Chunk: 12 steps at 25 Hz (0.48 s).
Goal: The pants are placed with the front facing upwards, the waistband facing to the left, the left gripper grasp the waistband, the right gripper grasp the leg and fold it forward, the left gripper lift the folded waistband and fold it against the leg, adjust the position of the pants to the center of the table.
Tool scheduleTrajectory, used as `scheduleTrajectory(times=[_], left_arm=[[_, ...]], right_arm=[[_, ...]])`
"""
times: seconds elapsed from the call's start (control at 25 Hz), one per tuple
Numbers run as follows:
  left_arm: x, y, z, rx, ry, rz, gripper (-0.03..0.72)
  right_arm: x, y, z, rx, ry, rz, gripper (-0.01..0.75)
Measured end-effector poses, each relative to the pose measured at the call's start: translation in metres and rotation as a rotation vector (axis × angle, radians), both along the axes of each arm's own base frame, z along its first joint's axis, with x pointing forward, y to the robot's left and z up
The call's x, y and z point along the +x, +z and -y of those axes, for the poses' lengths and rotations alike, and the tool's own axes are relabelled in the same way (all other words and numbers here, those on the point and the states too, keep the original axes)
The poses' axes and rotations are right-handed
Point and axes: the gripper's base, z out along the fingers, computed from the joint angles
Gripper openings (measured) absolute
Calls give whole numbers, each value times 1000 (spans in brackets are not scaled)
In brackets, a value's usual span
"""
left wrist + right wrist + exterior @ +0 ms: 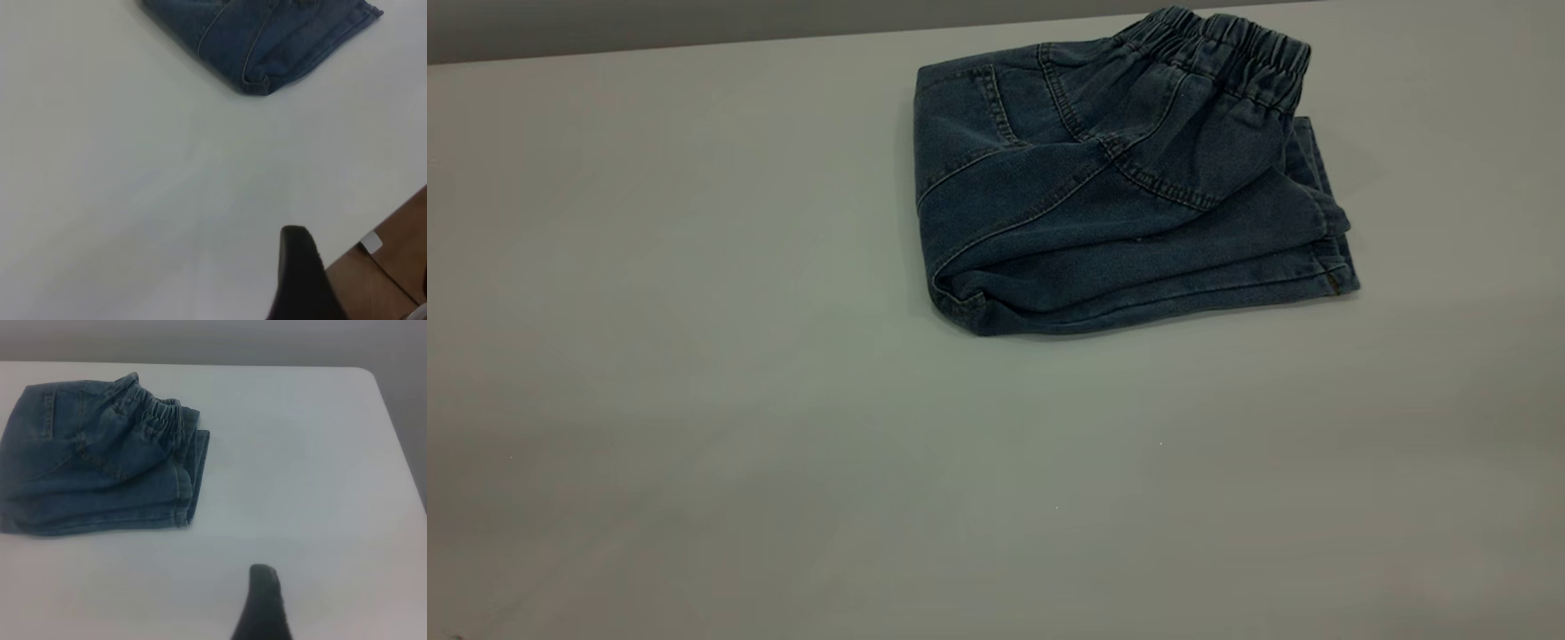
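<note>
The pants (1120, 187) lie folded into a compact blue denim bundle on the white table (694, 400), far back and right of centre in the exterior view. The ruched waistband (1227, 49) sits on top along the far right edge, over the folded legs. No gripper appears in the exterior view. In the left wrist view my left gripper (297, 233) shows as one dark tip with no gap, well away from a corner of the pants (267, 40). My right gripper (263, 570) looks the same, apart from the pants (100, 460) and waistband (157, 413). Neither holds anything.
The table's edge runs beside the left gripper, with brown floor (393, 267) and a small white piece (371, 242) beyond it. A grey wall (694, 22) stands behind the far edge. Bare tabletop (300, 453) spreads left of and in front of the pants.
</note>
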Motion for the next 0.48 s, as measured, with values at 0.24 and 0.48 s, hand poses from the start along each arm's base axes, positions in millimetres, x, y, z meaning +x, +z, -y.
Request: scheduleTrajectory(times=[0.24, 0.48], left_arm=[[0, 0, 0, 0, 1, -1, 392], [0, 0, 0, -2, 2, -3, 392]], right_arm=[[0, 0, 3, -27, -23, -3, 479], [0, 0, 4, -35, -30, -4, 479]])
